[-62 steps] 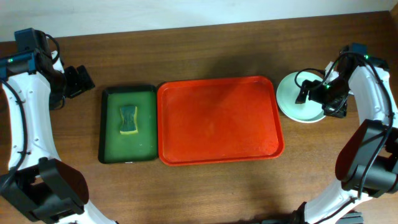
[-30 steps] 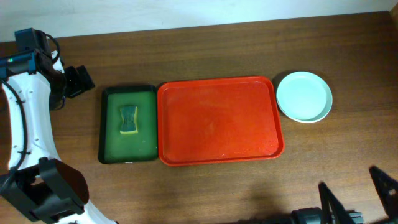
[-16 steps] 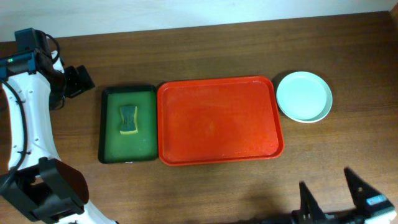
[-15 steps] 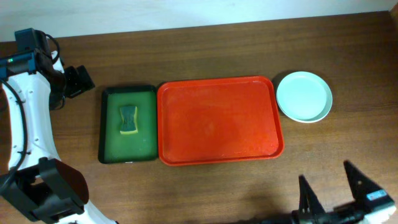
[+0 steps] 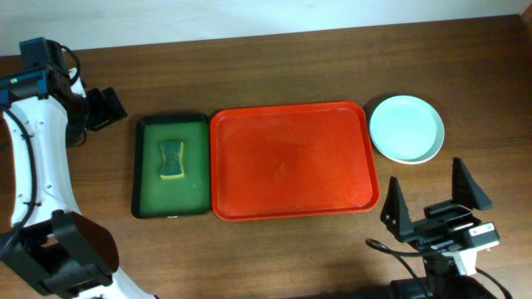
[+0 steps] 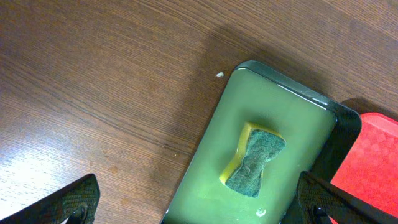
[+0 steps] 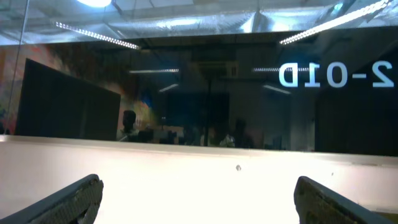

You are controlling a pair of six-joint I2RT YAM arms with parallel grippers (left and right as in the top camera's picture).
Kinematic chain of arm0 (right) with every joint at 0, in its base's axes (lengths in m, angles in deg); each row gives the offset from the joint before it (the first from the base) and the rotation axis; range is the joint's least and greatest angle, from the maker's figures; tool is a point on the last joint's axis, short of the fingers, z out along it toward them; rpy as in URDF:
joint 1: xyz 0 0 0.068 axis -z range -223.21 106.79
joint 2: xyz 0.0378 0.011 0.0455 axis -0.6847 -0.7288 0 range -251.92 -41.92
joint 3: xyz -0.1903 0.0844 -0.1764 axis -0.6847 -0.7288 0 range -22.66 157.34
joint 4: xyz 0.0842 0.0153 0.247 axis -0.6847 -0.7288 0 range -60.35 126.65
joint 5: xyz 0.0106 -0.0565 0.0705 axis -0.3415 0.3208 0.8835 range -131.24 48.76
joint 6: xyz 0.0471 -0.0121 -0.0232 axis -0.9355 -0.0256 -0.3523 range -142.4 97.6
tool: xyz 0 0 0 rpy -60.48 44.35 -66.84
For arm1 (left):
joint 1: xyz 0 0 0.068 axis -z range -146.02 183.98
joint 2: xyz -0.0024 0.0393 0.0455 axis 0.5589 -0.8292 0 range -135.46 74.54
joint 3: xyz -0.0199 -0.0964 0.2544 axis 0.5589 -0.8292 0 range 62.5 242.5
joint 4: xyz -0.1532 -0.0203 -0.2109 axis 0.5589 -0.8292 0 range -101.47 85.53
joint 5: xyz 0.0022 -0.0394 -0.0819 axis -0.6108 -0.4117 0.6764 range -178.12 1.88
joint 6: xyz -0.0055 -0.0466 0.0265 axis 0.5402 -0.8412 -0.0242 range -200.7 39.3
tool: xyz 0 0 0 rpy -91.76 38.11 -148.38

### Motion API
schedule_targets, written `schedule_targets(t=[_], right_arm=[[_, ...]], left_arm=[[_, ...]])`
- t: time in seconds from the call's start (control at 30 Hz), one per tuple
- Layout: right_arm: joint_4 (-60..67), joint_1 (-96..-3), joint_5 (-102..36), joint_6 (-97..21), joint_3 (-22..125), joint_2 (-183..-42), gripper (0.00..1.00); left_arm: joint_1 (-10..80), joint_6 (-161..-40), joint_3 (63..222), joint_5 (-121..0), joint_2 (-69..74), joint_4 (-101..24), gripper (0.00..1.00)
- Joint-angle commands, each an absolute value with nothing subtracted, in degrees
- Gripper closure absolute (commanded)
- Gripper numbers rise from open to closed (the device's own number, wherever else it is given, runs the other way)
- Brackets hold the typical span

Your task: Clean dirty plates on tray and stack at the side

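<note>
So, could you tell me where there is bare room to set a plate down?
The whole red tray floor is bare, as is the table strip behind it. Crowded only at left, by the green tray and the left arm.

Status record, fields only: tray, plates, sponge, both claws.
tray: red-orange, no plates on it
plates: on the table off the tray's right end; pale mint top, count cannot be told
sponge: lying in the green tray
left claw: open, empty, near the green tray
right claw: open, empty; its camera sees only the room
</note>
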State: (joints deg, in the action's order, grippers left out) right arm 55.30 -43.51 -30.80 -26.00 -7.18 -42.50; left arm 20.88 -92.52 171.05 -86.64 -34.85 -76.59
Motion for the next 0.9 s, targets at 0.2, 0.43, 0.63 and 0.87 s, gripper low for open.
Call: schedule_targets(t=[0.2, 0.43, 0.63, 0.87], right_arm=[[59.6, -43.1, -31.4, -25.8, -16.6, -42.2, 0.02], [53.6, -43.1, -31.4, -25.8, -22.3, -42.2, 0.02], [32.9, -43.2, -31.7, -21.2, -22.3, -42.2, 0.02], [32.9, -43.2, -32.0, -15.3, -22.3, -42.2, 0.02]], left_arm=[[20.7, -92.7, 171.5, -86.4, -34.1, -76.6, 0.01], [20.7, -92.7, 171.5, -86.4, -34.1, -76.6, 0.01], [20.7, -92.7, 171.5, -86.4, -34.1, -76.6, 0.01], [20.7, -92.7, 171.5, -86.4, -34.1, -76.6, 0.01]])
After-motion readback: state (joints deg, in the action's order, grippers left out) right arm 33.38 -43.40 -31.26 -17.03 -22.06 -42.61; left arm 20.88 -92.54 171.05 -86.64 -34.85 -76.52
